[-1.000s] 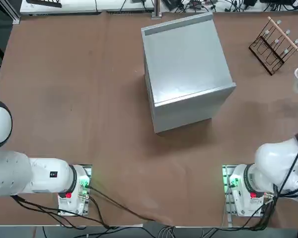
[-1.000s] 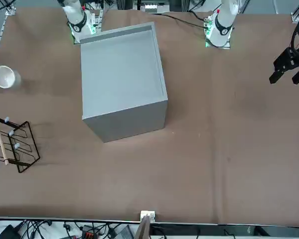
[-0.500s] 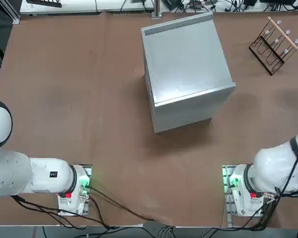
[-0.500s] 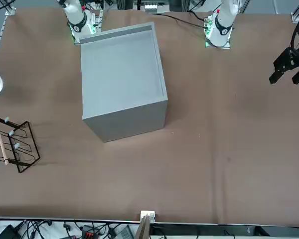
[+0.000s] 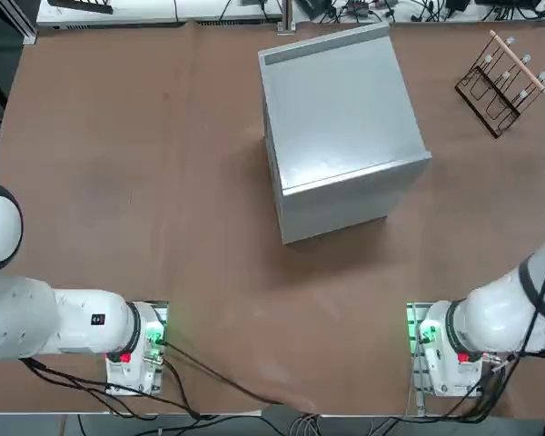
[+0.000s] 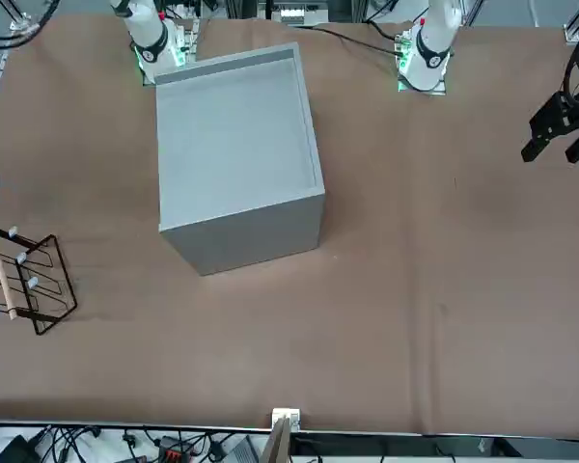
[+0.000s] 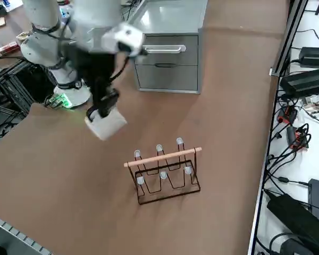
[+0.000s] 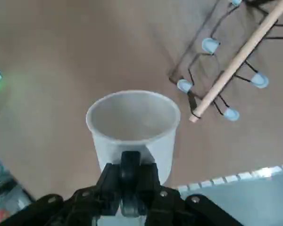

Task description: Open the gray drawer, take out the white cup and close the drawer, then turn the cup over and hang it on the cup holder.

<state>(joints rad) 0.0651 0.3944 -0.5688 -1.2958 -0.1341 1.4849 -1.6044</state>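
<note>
Gripper (image 8: 128,181) clamped on empty white cup (image 8: 133,127) in the air near cup holder (image 7: 165,170); gray drawer (image 7: 170,50) shut.

Right arm reached out from its base, forearm angled downward. Right hand (image 7: 102,112) hung clear above the counter (image 7: 53,175), pointing down. Fingers (image 8: 128,175) were clamped together on the white cup (image 8: 133,129), holding it by the handle side.

Gray cabinet (image 5: 341,127), cup holder (image 5: 501,82) far-right
</note>
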